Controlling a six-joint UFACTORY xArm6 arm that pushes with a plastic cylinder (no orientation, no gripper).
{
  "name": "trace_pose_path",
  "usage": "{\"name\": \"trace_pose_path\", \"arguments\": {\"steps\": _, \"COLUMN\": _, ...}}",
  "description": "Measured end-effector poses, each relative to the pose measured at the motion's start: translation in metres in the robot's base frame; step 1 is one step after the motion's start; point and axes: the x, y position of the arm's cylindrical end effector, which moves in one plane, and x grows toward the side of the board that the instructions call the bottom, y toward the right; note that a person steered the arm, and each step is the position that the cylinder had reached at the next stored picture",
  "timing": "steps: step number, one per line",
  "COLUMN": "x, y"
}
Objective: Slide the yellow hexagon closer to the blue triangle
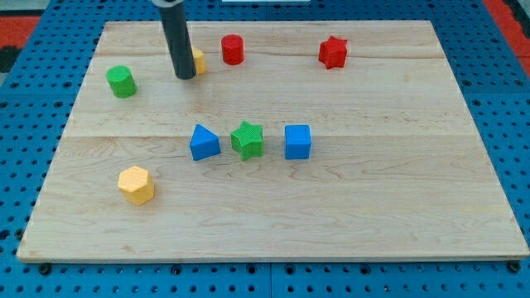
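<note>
No jaws on this rod, my tip (185,77) touching a part-hidden yellow block (199,60), faceted yellow hexagon (136,185) near blue triangle (204,142), pale grained wooden board (373,190)

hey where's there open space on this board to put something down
Free: the view's right half past the blue cube and below the red star; also the bottom strip right of the yellow hexagon. Crowded: the top left, where my tip touches a yellow block, and the middle row.

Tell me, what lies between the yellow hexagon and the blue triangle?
Nothing: in the camera view, only bare wood separates the yellow hexagon from the blue triangle. My tip is far off, near the view's top.
</note>
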Motion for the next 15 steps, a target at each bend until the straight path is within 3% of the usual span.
{"name": "trace_pose_path", "arguments": {"steps": 3, "x": 0.004, "y": 0.009}}
{"name": "trace_pose_path", "arguments": {"steps": 4, "x": 0.022, "y": 0.014}}
{"name": "trace_pose_path", "arguments": {"steps": 5, "x": 0.067, "y": -0.044}}
{"name": "trace_pose_path", "arguments": {"steps": 6, "x": 0.085, "y": -0.093}}
{"name": "trace_pose_path", "arguments": {"steps": 7, "x": 0.17, "y": -0.113}}
{"name": "trace_pose_path", "arguments": {"steps": 8, "x": 0.206, "y": -0.166}}
{"name": "trace_pose_path", "arguments": {"steps": 10, "x": 0.268, "y": -0.121}}
{"name": "trace_pose_path", "arguments": {"steps": 11, "x": 0.236, "y": -0.092}}
{"name": "trace_pose_path", "arguments": {"steps": 12, "x": 0.232, "y": -0.047}}
{"name": "trace_pose_path", "arguments": {"steps": 13, "x": 0.251, "y": -0.052}}
{"name": "trace_pose_path", "arguments": {"steps": 14, "x": 0.243, "y": 0.013}}
{"name": "trace_pose_path", "arguments": {"steps": 15, "x": 0.231, "y": 0.005}}
